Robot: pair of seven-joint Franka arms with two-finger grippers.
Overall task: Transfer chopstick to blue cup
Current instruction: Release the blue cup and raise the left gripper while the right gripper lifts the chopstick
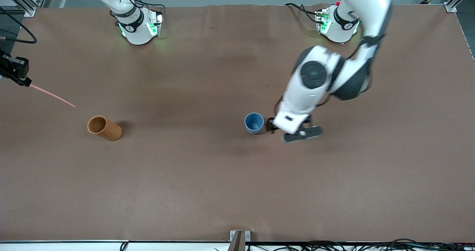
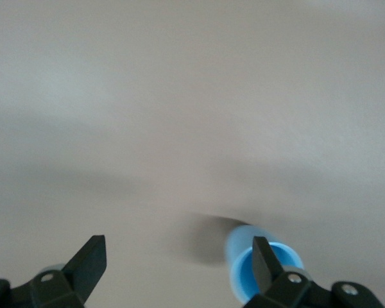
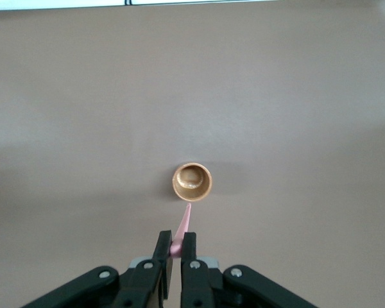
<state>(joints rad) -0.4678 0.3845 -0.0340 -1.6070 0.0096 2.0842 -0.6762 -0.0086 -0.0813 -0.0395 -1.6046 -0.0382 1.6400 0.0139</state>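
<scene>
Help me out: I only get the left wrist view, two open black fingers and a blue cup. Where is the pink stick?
Observer: The right gripper is shut on the chopstick, up in the air at the right arm's end of the table.
Operator: What is near it?
Observer: The stick's tip points toward an orange-brown cup standing on the table.
Operator: Is my blue cup empty?
Observer: From the front view, the blue cup holds nothing; the open left gripper is raised near it.

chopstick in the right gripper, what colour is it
Pale pink chopstick; clearest in the front view.
</scene>
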